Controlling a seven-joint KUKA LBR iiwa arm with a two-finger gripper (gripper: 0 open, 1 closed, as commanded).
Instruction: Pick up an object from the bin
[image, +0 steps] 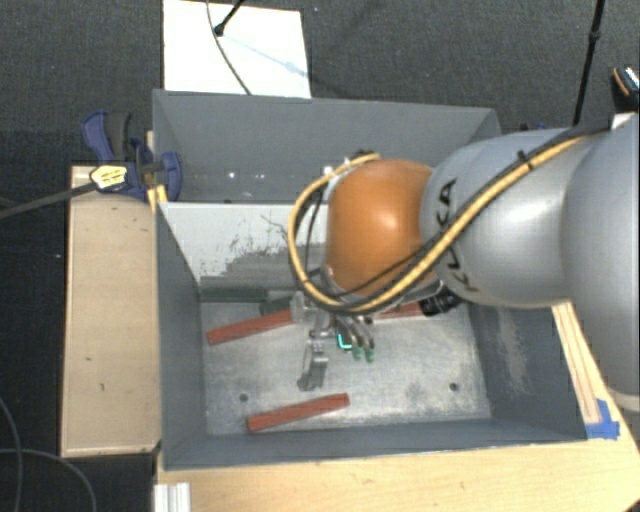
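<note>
Jaws sit low in the bin (180, 300), tucked under the arm's orange cover (375, 225), so I can't tell how wide they are or if they've got anything. Looks like the reaching-down step to me. One reddish-brown stick (250, 327) lies just left of them, another (297, 412) below them by the near wall. The next move probably needs lining up over one stick, then closing.

Grey bin (180, 330), floor and back wall flecked with pale scratches. Upper strip (248, 327) and lower strip (298, 412), both reddish-brown. Silver-grey arm (540, 220) with orange wrist cover (375, 225) and yellow cable (480, 205). Grey metal gripper (330, 360) bearing a green spot.
</note>
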